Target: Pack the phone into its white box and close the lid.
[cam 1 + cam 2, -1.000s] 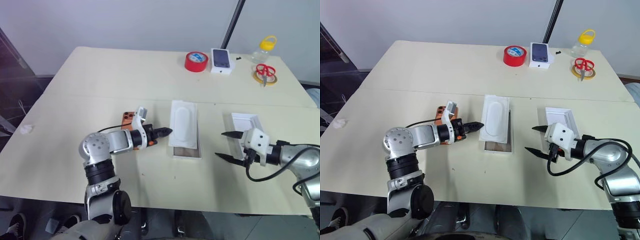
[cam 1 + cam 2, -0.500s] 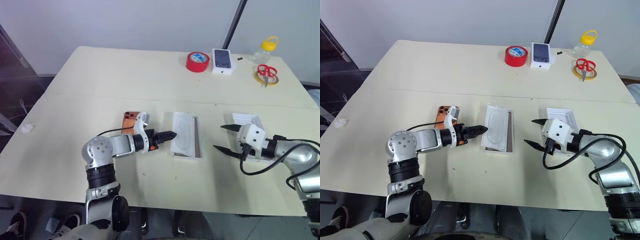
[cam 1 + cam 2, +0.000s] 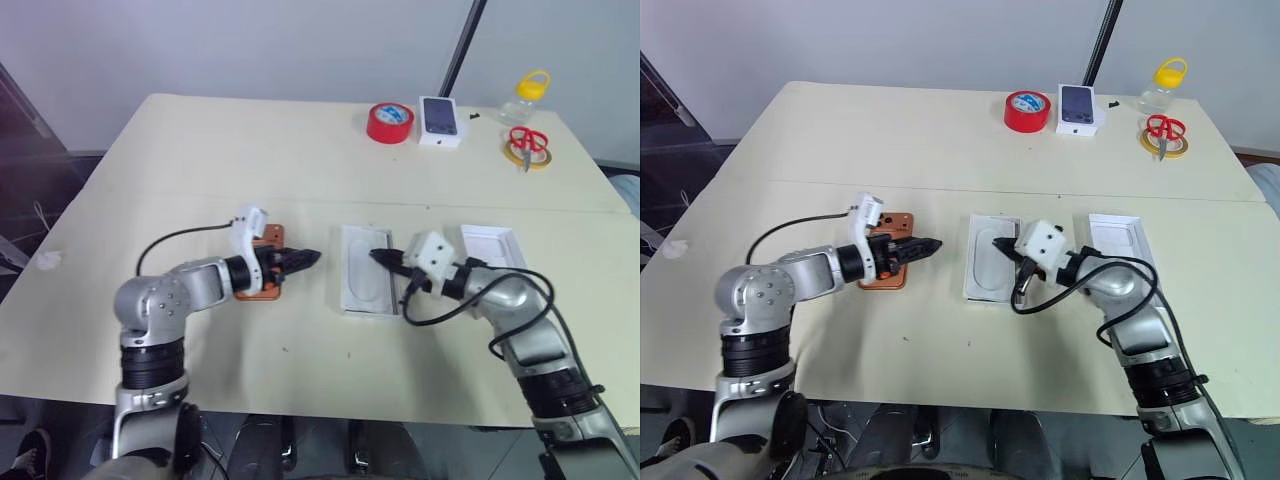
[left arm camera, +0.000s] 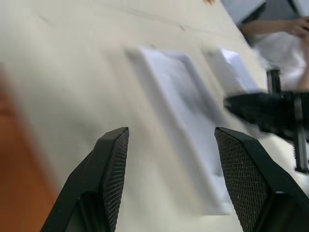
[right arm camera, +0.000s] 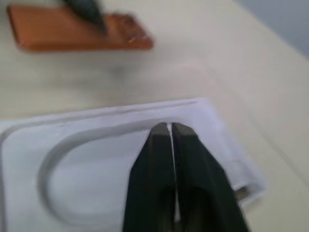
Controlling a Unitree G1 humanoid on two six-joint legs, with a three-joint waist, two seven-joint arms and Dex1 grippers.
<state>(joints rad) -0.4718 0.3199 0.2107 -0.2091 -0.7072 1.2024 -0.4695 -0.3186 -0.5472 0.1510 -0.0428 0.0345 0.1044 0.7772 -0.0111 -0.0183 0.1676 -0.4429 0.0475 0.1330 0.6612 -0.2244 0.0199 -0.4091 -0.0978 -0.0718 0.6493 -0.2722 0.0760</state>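
Pale grey wall behind a broad cream table point(image 3: 200, 150), dark pole leaning at its far edge. Near the middle, the white box point(image 3: 992, 270) with its oval-recess liner; just right of it, the lid point(image 3: 1118, 237); to the left, well apart, the phone point(image 3: 888, 270) lying flat. Over the liner, the right gripper point(image 3: 1006, 250), fingers pressed together. Above the phone, the left gripper point(image 3: 307, 257), fingers spread, holding nothing. At the far edge: red tape roll point(image 3: 390, 123), small printed box point(image 3: 440, 120), scissors point(image 3: 527, 144), yellow-capped bottle point(image 3: 528, 97).

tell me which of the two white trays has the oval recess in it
The white box, the tray in the middle with the shut right gripper over it. The lid, further to the robot's right, is plain white inside.
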